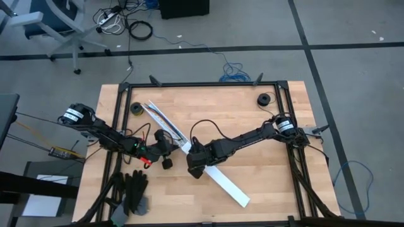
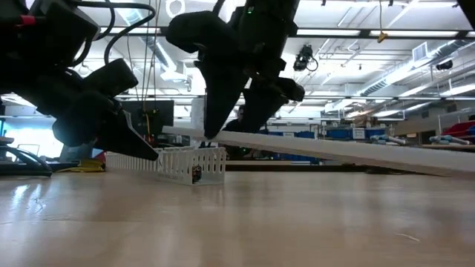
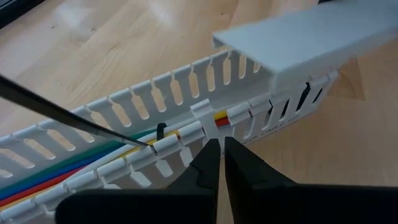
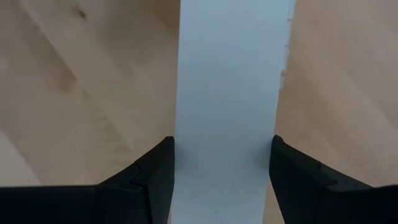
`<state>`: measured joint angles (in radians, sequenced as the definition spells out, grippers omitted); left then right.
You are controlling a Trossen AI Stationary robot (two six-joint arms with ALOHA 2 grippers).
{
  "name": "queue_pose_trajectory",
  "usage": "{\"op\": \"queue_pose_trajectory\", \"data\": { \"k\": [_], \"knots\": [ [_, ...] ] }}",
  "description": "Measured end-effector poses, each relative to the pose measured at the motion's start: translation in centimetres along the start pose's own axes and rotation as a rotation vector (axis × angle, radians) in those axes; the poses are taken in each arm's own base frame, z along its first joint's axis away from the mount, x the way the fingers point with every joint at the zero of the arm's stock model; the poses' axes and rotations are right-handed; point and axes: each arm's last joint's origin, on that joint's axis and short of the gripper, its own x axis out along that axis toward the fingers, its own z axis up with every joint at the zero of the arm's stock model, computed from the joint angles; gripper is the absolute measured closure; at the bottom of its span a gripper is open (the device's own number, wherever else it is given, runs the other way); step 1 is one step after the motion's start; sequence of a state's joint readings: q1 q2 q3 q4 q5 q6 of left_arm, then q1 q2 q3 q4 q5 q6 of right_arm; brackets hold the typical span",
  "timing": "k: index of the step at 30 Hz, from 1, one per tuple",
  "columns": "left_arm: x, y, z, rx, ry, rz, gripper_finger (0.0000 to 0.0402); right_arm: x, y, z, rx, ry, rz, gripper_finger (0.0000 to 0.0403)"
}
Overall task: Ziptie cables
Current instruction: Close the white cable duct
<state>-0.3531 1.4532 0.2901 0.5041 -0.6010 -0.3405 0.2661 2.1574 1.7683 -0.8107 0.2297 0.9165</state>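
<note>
Right gripper (image 4: 221, 174) clasped the flat, smooth white cover strip (image 4: 230, 93), while the left gripper (image 3: 221, 163), clenched shut, nosed the slotted channel (image 3: 155, 106) cradling glossy striped cables (image 3: 37, 180) near nine o'clock.

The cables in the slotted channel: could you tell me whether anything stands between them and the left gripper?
Yes. The channel's slotted side wall stands between the shut left gripper and the cables lying inside. A white cover strip, clamped in the right gripper, reaches over the channel's far end only.
</note>
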Motion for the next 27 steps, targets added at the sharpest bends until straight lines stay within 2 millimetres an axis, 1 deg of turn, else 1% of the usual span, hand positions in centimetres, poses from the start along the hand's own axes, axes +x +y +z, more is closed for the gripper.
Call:
{"op": "queue_pose_trajectory", "data": {
  "k": [4,8,16,23,27],
  "knots": [
    [0.0,0.0,0.0,0.0,0.0,0.0,0.0401,0.8,-0.4,-0.6,0.019,0.019,-0.018,0.0196],
    [0.0,0.0,0.0,0.0,0.0,0.0,0.0401,1.3,-0.5,-0.8,0.028,0.023,0.007,0.0195],
    [0.0,0.0,0.0,-0.001,0.001,0.0,0.0402,1.3,-0.5,-0.8,0.024,-0.004,-0.009,0.0182],
    [0.0,0.0,0.0,-0.002,0.001,0.001,0.0401,1.2,-0.2,-1.2,0.011,-0.041,-0.027,0.0202],
    [0.0,0.0,0.0,-0.001,0.003,0.001,0.0401,1.0,0.3,-1.5,0.005,-0.049,-0.009,0.0186]
  ]
}}
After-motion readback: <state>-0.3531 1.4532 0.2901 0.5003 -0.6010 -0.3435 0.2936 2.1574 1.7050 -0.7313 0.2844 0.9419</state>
